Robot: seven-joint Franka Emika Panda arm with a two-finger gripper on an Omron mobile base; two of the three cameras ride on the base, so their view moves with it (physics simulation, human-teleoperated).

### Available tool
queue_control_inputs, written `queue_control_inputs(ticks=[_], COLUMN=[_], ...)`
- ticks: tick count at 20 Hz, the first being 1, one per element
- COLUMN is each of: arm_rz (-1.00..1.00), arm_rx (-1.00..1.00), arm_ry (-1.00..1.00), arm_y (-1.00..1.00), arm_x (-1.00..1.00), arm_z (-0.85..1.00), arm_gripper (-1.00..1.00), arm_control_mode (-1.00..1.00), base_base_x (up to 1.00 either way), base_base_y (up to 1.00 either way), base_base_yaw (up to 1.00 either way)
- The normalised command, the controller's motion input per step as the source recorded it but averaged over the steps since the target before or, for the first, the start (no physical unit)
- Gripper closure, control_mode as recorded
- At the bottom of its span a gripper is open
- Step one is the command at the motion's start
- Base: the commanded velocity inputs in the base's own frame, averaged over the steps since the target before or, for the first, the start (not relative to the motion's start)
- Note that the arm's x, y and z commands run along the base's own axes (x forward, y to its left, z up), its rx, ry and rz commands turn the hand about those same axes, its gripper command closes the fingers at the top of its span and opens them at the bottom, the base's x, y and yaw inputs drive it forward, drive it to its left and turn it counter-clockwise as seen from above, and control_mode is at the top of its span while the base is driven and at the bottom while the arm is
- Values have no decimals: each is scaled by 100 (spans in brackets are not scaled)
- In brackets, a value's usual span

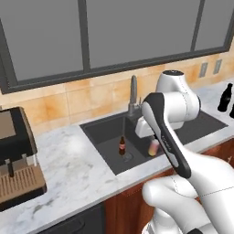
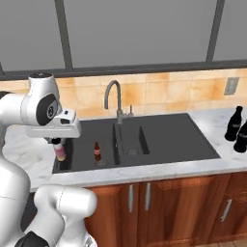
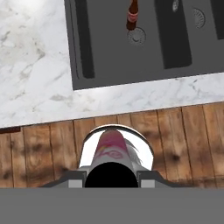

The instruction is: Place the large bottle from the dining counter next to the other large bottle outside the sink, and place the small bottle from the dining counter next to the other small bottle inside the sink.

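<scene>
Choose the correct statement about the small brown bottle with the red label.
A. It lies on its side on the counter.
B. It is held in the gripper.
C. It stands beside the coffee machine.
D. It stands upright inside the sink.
D: the brown bottle stands upright on the floor of the sink, near the drain.

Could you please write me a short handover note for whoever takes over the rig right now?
Pincer: shut on the small bottle, a pale orange-pink one, carried in the air near the front left edge of the sink.
The other small bottle, brown with a red label, stands upright inside the sink, beside the drain.
The two large bottles stand side by side on the counter to the right of the sink, so that half looks done.
Left: bring the small bottle over the basin, set it down upright next to the brown one, then release.
</scene>
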Motion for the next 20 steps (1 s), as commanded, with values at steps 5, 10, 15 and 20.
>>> queue_control_inputs(ticks=[5,10,15,20], arm_rz=[0,0,0,0], arm_rx=[0,0,0,0], arm_ry=[0,0,0,0], arm_y=[0,0,0,0], arm_x=[0,0,0,0], arm_z=[0,0,0,0], arm_gripper=[100,100,100,100], arm_control_mode=[100,100,100,100], base_base_x=[27,42,73,92], base_base_y=[-35,0,0,0], base_base_yaw=[7,17,28,22])
